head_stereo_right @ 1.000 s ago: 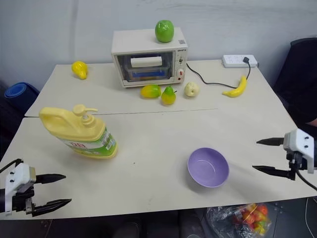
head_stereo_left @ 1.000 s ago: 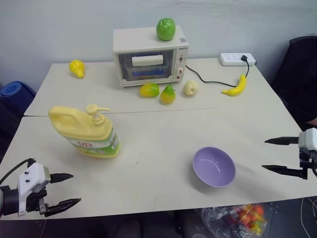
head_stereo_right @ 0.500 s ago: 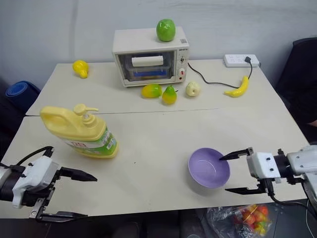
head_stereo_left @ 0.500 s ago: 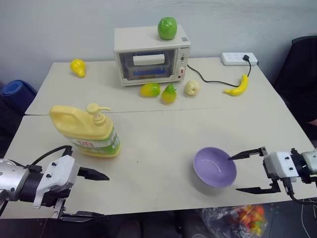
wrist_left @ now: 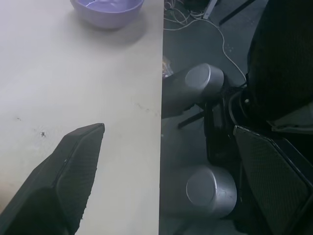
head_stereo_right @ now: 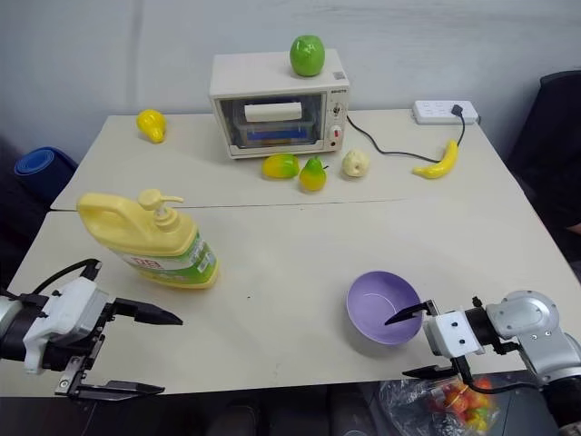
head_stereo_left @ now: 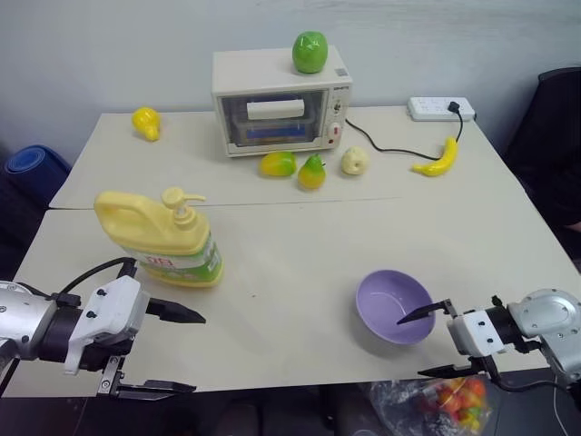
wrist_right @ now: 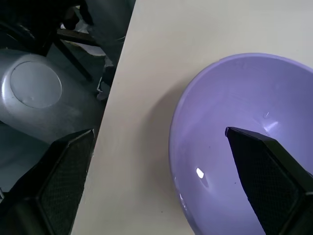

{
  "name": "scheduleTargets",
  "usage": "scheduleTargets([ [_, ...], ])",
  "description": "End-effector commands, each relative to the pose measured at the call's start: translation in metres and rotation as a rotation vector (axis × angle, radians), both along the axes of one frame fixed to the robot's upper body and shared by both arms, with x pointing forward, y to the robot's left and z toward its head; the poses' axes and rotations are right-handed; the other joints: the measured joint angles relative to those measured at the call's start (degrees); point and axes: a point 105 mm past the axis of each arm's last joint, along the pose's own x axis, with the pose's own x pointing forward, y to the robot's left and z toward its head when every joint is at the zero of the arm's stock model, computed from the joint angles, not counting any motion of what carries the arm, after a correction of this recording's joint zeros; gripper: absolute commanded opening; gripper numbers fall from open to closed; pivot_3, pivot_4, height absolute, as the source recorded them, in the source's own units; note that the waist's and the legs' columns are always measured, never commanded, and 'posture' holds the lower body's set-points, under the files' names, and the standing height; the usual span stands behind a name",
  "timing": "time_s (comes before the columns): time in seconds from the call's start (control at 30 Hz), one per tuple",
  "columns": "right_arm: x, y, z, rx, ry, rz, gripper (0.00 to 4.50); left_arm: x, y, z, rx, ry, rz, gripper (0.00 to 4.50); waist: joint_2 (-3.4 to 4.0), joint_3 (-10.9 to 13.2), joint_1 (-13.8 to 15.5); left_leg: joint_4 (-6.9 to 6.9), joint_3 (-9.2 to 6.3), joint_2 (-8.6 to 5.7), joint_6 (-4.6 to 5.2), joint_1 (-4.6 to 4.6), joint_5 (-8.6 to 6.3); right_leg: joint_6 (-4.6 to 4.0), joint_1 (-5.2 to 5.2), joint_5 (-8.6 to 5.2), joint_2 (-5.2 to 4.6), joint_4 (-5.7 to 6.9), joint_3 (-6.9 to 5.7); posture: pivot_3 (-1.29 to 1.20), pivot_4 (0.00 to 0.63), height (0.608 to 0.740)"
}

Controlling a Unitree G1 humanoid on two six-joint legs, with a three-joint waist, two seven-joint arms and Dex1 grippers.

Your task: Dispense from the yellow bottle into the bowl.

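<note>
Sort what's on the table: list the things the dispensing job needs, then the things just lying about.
Needed: yellow bottle; bowl.

Lying about: toaster oven, green apple, banana, power strip, yellow fruit, three small fruits by the oven.

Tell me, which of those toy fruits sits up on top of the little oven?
The green apple. It rests on the toaster oven, while the others lie on the table.

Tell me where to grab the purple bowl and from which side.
Grip the bowl by its rim on the robot's right, nearest the open right gripper. The wall is thin and the bowl sits upright and open, so one finger can likely go inside and one outside, as the right wrist view shows.
</note>
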Motion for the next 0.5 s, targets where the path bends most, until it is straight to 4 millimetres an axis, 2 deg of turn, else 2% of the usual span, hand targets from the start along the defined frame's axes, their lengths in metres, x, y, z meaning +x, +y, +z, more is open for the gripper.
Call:
scheduleTargets([
  [0.03, 0.002, 0.002, 0.001, 0.007, -0.023, 0.011, 3.55, 0.0, -0.004, 0.006, -0.012, -0.034, -0.016, 4.5, 0.0, 0.0, 0.0, 0.0, -0.01, 0.0, 0.0, 0.0, 0.0, 0.01, 0.0, 0.0, 0.0, 0.02, 0.0, 0.0, 0.15, 0.74],
  [0.27, 0.004, 0.0, -0.003, 0.01, 0.001, -0.014, 1.13, 0.003, -0.007, 0.009, -0.023, -0.058, -0.017, 4.5, 0.0, 0.0, 0.0, 0.03, -0.02, 0.0, -0.01, 0.0, 0.01, 0.02, 0.0, 0.01, 0.0, 0.04, 0.0, 0.0, 0.15, 0.74],
  [0.5, 0.007, 0.007, -0.011, 0.029, 0.05, -0.041, 1.13, 0.006, -0.01, 0.012, -0.03, -0.072, -0.023, 4.5, 0.0, 0.0, -0.1, 0.02, -0.03, 0.0, -0.01, 0.02, 0.01, 0.05, 0.0, 0.03, 0.0, 0.09, 0.0, 0.0, 0.15, 0.74],
])
